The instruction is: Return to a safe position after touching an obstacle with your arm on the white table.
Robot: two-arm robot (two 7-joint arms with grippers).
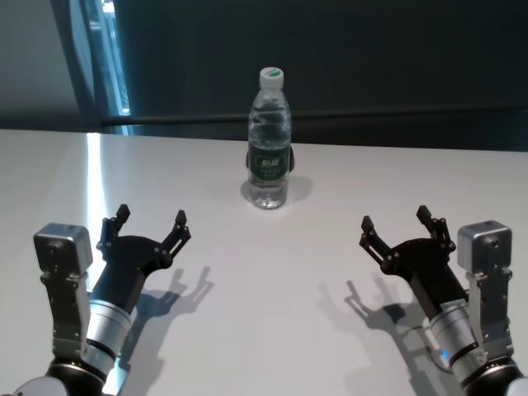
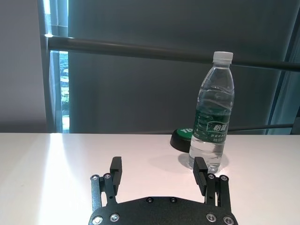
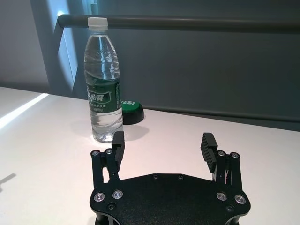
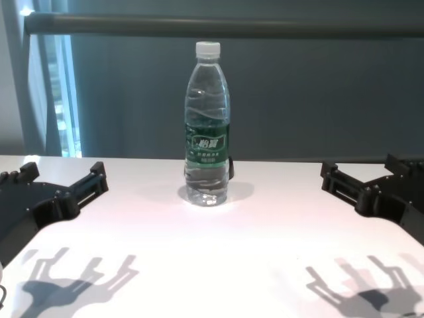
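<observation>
The obstacle, a clear water bottle (image 1: 269,140) with a white cap and a dark green label, stands upright at the far middle of the white table (image 1: 272,280). It also shows in the left wrist view (image 2: 212,122), the right wrist view (image 3: 103,89) and the chest view (image 4: 207,129). My left gripper (image 1: 150,224) is open and empty at the near left, well short of the bottle; it also shows in the left wrist view (image 2: 158,171). My right gripper (image 1: 402,226) is open and empty at the near right, also apart from the bottle; it also shows in the right wrist view (image 3: 163,146).
A low dark round object with a green top (image 3: 130,110) sits on the table right behind the bottle. A dark horizontal rail (image 4: 225,25) runs beyond the table's far edge. A bright strip of light (image 1: 97,177) falls across the table's left side.
</observation>
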